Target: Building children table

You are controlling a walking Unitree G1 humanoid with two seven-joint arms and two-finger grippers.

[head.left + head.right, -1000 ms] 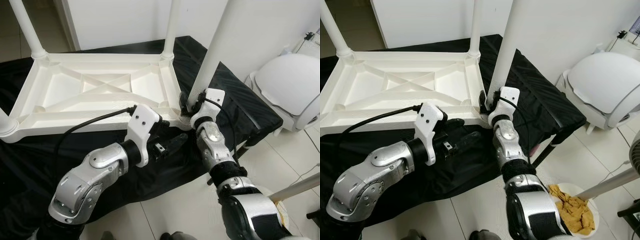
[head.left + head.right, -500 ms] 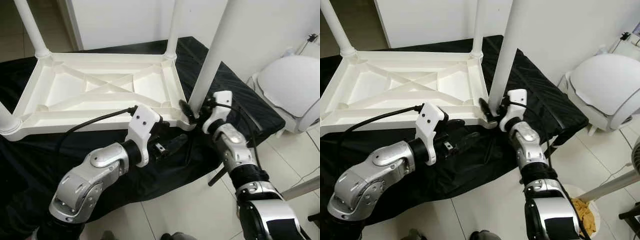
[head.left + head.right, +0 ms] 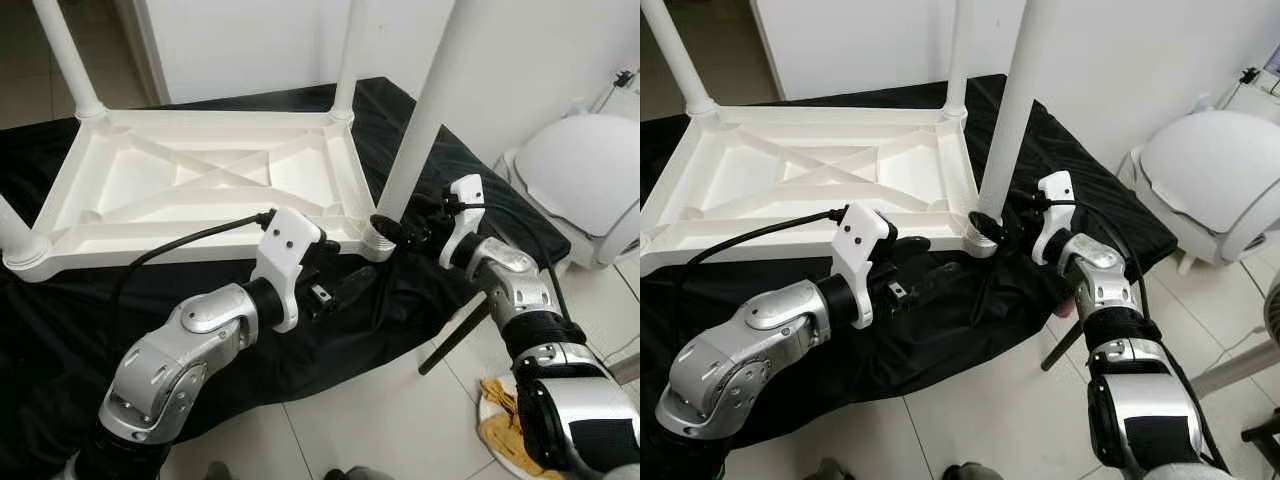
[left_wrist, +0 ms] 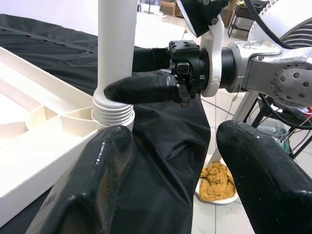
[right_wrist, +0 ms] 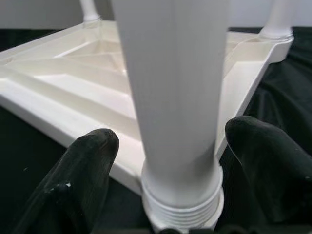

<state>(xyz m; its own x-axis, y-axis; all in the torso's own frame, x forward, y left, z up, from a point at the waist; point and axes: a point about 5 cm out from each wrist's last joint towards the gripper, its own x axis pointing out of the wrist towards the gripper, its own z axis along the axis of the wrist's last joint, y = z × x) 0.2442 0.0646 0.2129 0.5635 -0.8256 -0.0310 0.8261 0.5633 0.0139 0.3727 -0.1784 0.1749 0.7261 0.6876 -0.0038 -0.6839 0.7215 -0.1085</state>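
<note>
The white children's table (image 3: 200, 180) lies upside down on a black cloth, its legs pointing up. The near right leg (image 3: 420, 110) stands in its corner socket (image 3: 378, 240), with a threaded collar (image 5: 183, 207) at its foot. My right gripper (image 3: 392, 228) comes in from the right at that collar. It is open, with one finger (image 5: 85, 165) on each side of the leg and a little gap at both. My left gripper (image 3: 358, 287) hovers open just in front of the table's near edge, over the cloth, holding nothing.
A white domed appliance (image 3: 585, 170) stands on the floor to the right. A bowl of yellow pieces (image 3: 505, 430) sits on the tiles by my right arm. A black strut (image 3: 455, 335) slants under the cloth-covered stand. The other legs (image 3: 65, 55) rise at the far corners and the near left corner.
My right arm has swung out to the right, so its gripper now reaches the leg's foot from the side instead of from in front. The left arm has stayed put.
</note>
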